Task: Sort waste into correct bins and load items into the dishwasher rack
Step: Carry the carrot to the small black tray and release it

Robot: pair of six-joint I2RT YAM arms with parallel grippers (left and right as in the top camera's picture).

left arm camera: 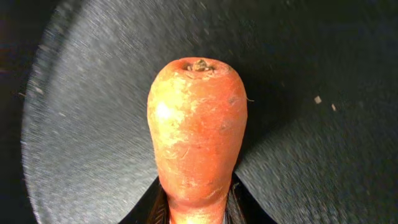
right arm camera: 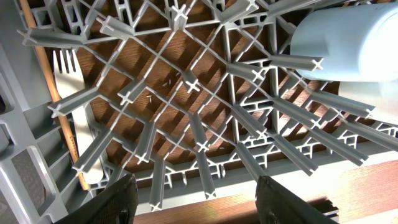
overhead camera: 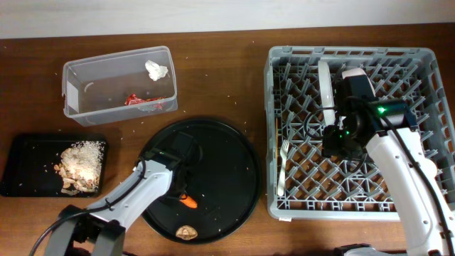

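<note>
One orange carrot (left arm camera: 198,137) lies low and centre on the round black tray (overhead camera: 229,162), clamped by the left pincer (left arm camera: 196,210). One brown lump (overhead camera: 186,232) sits below it. The right pincer (right arm camera: 198,202) gapes empty over the rack (overhead camera: 355,207), which holds one fork (overhead camera: 283,167).

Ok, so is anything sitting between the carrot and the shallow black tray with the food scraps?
Nothing visible does. The carrot lies on the round black tray, in the left pincer; between it and the shallow black tray there is only the round tray's rim and bare table.
</note>
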